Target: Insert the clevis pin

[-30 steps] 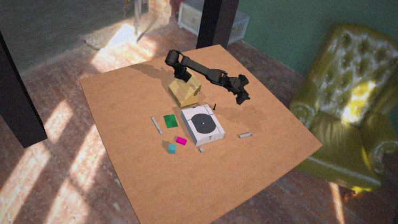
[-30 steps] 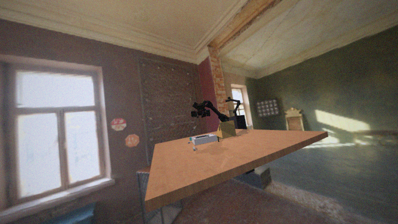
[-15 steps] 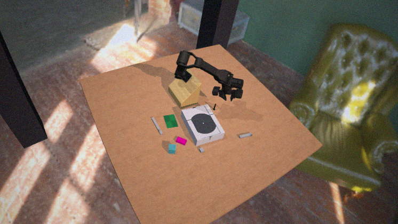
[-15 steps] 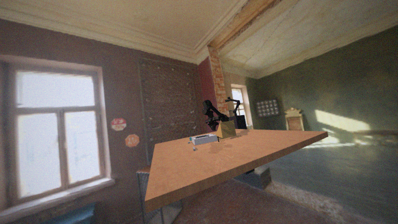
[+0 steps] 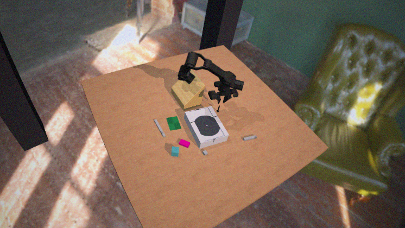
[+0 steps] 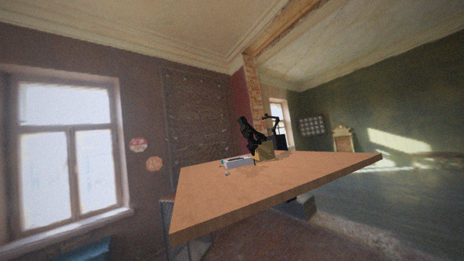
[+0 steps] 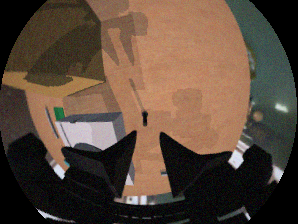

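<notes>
Wrist view, gripper: the black gripper (image 5: pixel 222 101) (image 6: pixel 252 153) (image 7: pixel 148 133) has its fingertips apart, nothing between them, pointing down at the pin!
Pin: the dark pin (image 5: pixel 218 108) (image 6: pixel 254 161) (image 7: pixel 145 118) stands upright on the table (image 5: pixel 181 187) (image 6: pixel 259 187) (image 7: pixel 200 65), just beside the tray (image 5: pixel 213 143) (image 6: pixel 239 162) (image 7: pixel 92 131).
Disc: the dark round disc (image 5: pixel 207 131) (image 6: pixel 236 159) (image 7: pixel 89 147) lies flat inside the tray, its little hole showing from the top.
Extras: a green square (image 5: pixel 173 122) (image 7: pixel 59 113), a magenta block (image 5: pixel 184 143) and a teal cube (image 5: pixel 175 151) sit off the tray's other side.
</notes>
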Action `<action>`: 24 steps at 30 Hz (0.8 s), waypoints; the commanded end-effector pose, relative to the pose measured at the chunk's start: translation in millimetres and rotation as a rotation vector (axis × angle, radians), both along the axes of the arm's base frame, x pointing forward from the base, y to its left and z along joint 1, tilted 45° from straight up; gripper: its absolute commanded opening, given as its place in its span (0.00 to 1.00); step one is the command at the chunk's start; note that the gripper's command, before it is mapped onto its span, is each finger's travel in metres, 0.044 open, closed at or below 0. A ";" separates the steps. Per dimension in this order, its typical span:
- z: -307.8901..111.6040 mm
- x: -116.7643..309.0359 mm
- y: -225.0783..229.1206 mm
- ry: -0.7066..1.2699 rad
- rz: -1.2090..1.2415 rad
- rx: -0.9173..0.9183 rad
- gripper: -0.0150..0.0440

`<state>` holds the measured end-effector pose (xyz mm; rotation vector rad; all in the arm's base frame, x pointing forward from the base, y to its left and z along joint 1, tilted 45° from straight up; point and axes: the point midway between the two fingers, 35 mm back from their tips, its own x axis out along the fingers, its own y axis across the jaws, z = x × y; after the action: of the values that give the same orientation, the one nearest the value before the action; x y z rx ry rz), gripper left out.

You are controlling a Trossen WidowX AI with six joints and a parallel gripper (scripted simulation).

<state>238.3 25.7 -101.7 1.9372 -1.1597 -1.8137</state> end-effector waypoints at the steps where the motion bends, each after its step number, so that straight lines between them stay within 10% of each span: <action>1: -0.1 -3.0 -2.4 0.019 0.012 -0.011 0.53; 24: -22.7 -6.3 -25.4 0.019 0.012 -0.013 0.53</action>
<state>237.7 7.6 -119.4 1.9369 -1.1498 -1.8066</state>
